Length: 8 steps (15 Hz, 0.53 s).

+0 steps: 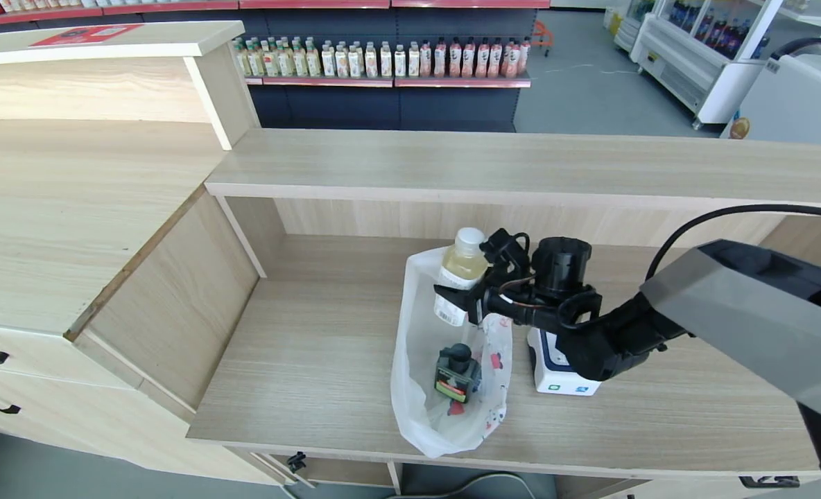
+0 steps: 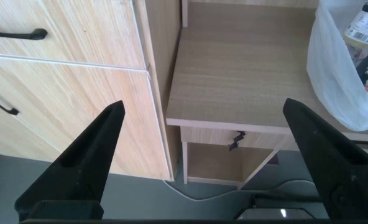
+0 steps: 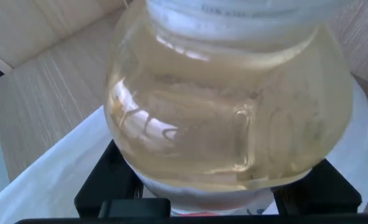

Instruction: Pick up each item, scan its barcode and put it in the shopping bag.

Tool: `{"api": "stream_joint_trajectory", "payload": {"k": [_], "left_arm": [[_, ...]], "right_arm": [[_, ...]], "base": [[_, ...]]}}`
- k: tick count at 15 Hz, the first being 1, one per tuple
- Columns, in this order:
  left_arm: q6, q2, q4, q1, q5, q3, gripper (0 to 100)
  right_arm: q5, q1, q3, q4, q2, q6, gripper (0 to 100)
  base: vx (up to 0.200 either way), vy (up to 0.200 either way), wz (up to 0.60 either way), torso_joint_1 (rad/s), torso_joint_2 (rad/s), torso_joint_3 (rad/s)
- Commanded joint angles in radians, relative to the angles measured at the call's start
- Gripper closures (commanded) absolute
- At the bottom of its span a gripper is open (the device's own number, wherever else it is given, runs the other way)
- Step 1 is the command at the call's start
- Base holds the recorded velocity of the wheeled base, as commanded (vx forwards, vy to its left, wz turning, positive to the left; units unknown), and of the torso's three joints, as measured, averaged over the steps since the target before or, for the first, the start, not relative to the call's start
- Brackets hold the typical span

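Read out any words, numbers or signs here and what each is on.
None can be read.
Drink bottle in the right end effector: label print too small.
Dark bottle in the shopping bag: label blurred.
Red sign on the upper counter: too small.
Scanner: marks too small.

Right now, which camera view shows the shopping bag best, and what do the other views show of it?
The head view: the shopping bag stands whole on the counter, mouth open, a dark item inside. The left wrist view catches one side of it; the right wrist view, a strip of white plastic beneath the bottle.
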Motion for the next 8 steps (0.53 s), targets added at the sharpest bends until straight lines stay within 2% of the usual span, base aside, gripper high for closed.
{"api": "stream_joint_trajectory", "payload": {"k": [1, 4, 8], "left_arm": [[0.000, 0.000, 0.000, 0.001, 0.000, 0.000, 0], [0.000, 0.000, 0.000, 0.001, 0.000, 0.000, 0], [0.000, 0.000, 0.000, 0.001, 0.000, 0.000, 0]], "right_arm": [[0.000, 0.003, -0.098, 0.048, 0.099, -0.045, 100], [0.000, 0.009, -0.189, 0.082, 0.157, -0.086, 100], [0.000, 0.010, -0.207, 0.082, 0.204, -0.163, 100]], "base": [[0.000, 0.000, 0.00, 0.000, 0.00, 0.000], [0.000, 0.000, 0.00, 0.000, 0.00, 0.000], [0.000, 0.000, 0.00, 0.000, 0.00, 0.000]]}}
